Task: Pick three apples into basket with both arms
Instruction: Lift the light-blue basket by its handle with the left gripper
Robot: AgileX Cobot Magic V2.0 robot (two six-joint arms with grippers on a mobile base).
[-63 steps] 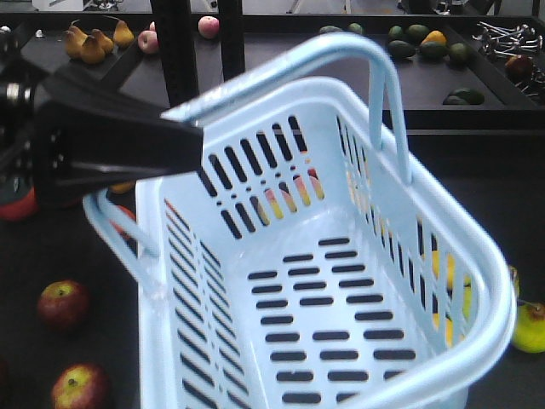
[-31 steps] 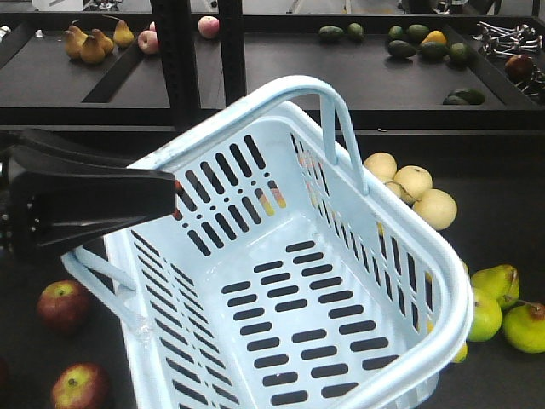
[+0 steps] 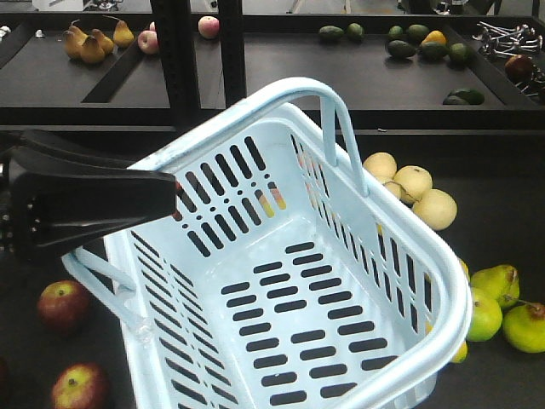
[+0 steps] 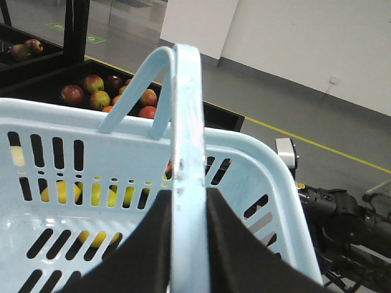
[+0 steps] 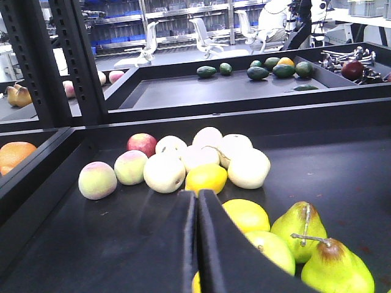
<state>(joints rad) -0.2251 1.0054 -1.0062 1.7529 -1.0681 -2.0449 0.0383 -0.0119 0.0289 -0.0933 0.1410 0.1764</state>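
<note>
Basket [image 3: 454, 294] hangs tilted over the desk [image 3: 502, 213], its handle [image 4: 185, 110] clamped in my left gripper [image 4: 186, 198]. My right gripper [image 5: 197, 198] is closed, fingers together, near pears [image 5: 302, 235]. Two dark-red apples [image 3: 64, 304] lie left of the basket.

My left gripper [image 4: 185, 194] has both black fingers [image 4: 151, 235] clamped on either side of the basket handle [image 4: 185, 104], reaching in from the left of the front view. My right gripper [image 5: 197, 195] points forward, fingers pressed together on nothing.
</note>
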